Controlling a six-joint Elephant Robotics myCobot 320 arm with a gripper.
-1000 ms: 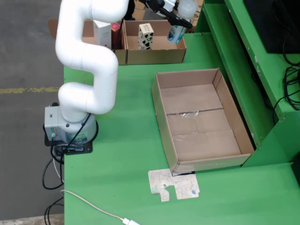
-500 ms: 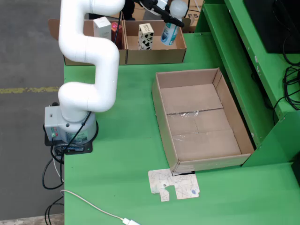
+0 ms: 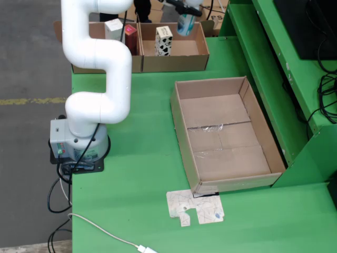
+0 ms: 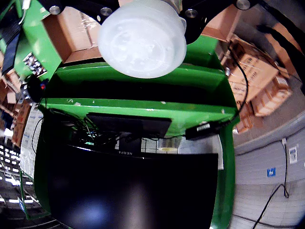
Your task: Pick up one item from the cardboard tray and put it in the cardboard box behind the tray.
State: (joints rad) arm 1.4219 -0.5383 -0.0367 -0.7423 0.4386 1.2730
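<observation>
bottle [image 3: 185, 23] clamped in gripper [image 3: 184, 7], hanging above the compartment tray [image 3: 174, 62]; large cardboard box [image 3: 224, 138] well apart, lower in the fixed view; bottle axis seemingly along the wrist camera's line.

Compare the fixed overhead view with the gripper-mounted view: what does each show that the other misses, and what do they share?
Only the overhead view shows the white arm, the whole of the large open cardboard box on the green table, and the far tray holding a spotted carton. Only the gripper view shows a dark monitor with cables behind the green shelf. Both show the bottle held in the gripper; the gripper view sees its white cap close up.
</observation>
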